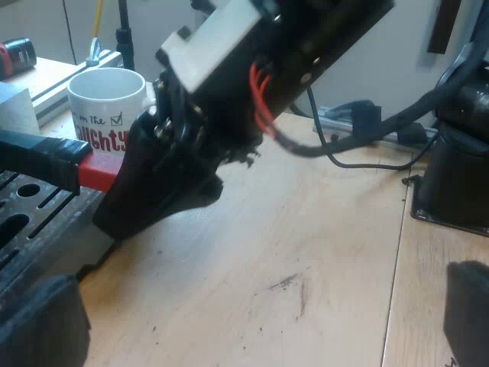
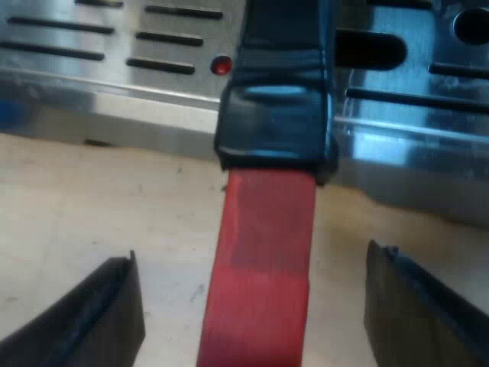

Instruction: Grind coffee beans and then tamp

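The holder's dark handle [image 2: 276, 115] reaches out over the machine's slotted metal drip tray [image 2: 114, 46] and ends in red [image 2: 263, 260]. My right gripper [image 2: 256, 306] is open, one finger on each side of the red end with a gap to it on both sides. In the left wrist view the right arm [image 1: 252, 84] hangs low over the table, its gripper [image 1: 157, 191] at the handle's red end [image 1: 99, 170] by the drip tray [image 1: 23, 206]. My left gripper [image 1: 256, 321] is open above bare wooden table, holding nothing.
A white mug [image 1: 107, 107] with printed text stands just beyond the red end, close to the right arm. A black base [image 1: 458, 176] and loose cables [image 1: 359, 145] sit on the wooden table [image 1: 306, 252] farther off.
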### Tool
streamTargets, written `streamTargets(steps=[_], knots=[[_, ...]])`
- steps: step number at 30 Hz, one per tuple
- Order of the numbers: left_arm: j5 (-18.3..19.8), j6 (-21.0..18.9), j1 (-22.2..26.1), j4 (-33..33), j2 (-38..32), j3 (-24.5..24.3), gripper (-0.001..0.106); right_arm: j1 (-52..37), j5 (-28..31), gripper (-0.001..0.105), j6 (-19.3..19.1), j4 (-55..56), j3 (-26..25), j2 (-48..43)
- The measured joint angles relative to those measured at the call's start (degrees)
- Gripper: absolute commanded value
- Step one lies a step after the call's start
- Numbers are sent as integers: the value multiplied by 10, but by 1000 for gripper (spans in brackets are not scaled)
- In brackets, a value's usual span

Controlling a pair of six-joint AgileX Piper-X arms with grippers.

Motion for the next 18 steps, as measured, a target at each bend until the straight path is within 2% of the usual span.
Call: streamTargets(steps=[1, 4, 18], knots=[[0, 0, 0, 0, 0, 0, 97, -1, 0, 63, -17, -9, 1, 9], [0, 0, 0, 0, 0, 0, 97, 0, 0, 63, -32, -34, 3, 24], [0, 0, 0, 0, 0, 0, 97, -6, 0, 63, -45, -84, 16, 39]])
